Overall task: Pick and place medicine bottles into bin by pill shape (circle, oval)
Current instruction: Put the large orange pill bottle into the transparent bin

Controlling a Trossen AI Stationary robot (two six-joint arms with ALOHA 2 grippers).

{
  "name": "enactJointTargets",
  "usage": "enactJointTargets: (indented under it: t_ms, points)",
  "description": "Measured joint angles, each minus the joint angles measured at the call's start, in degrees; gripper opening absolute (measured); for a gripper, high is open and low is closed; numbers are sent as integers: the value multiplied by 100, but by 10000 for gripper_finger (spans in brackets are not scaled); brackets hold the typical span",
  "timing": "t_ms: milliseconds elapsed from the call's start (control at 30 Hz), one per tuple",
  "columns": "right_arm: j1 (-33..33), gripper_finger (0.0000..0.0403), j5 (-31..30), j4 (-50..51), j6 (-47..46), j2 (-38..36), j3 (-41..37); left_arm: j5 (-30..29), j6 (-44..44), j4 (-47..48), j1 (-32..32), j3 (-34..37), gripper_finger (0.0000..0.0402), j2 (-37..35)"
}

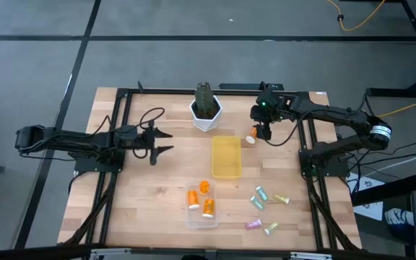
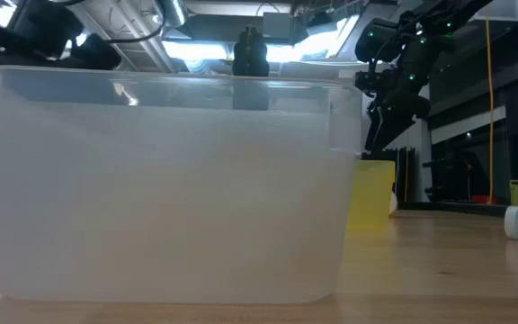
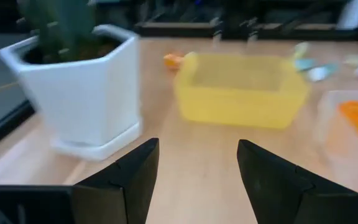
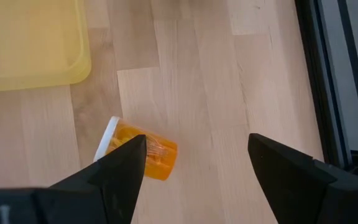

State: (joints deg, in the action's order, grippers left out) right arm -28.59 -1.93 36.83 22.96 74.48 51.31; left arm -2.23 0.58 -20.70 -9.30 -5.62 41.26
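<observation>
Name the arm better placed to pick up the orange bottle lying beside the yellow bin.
Right. The right gripper hovers open directly above the orange bottle; the left gripper is to the left of the plant pot.

One small translucent orange vial with a white cap (image 4: 143,154) lies on its side on the wood, just beside the yellow bin's far corner. Three more orange vials (image 1: 201,198) rest in the clear bin. Five pale green and pink vials (image 1: 266,209) lie scattered on the table nearby.
</observation>
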Motion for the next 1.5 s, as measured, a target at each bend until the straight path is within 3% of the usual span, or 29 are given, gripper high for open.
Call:
enactJointTargets:
  t_ms: [133, 300, 500, 767, 1500]
  points:
    - [1, 284, 0, 3, 11, 2, 0, 178, -27, -1046, -5, 520, 212, 0]
    - [76, 284, -14, -6, 102, 184, 0, 134, 26, -999, 4, 506, 212, -3]
    - [407, 284, -18, 24, 1034, 700, 2, 19, 107, -1025, 7, 504, 212, 30]
    - [754, 284, -1282, 451, 1058, 1036, 2, -11, 118, -840, 5, 504, 212, 30]
    - [1048, 284, -1124, 129, 1229, 2186, 5, -25, 118, -837, 5, 504, 212, 30]
